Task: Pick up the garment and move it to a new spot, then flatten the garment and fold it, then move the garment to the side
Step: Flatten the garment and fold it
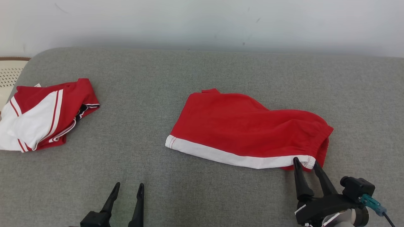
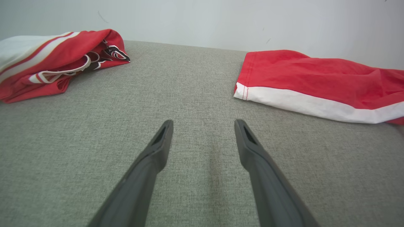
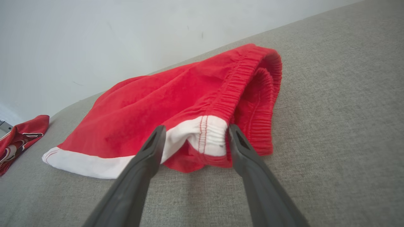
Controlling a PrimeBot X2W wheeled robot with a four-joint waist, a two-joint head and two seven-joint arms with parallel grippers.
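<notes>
The garment, a pair of red shorts (image 1: 243, 129) with a white side stripe, lies spread on the grey cushion, elastic waistband to the right. My right gripper (image 1: 306, 162) is open at the waistband's near corner. In the right wrist view its fingers straddle the white corner of the shorts (image 3: 176, 104), the right gripper (image 3: 196, 129) not closed on the cloth. My left gripper (image 1: 129, 185) stands open over bare cushion, well left of the shorts. In the left wrist view the left gripper (image 2: 204, 123) has nothing between its fingers, and the shorts (image 2: 315, 78) lie off to the upper right.
A crumpled red and white jersey (image 1: 41, 115) lies at the cushion's left edge, and its open end shows in the left wrist view (image 2: 53, 60). A cream perforated basket (image 1: 9, 74) sits beyond the left corner. A pale wall runs behind the grey cushion (image 1: 202, 69).
</notes>
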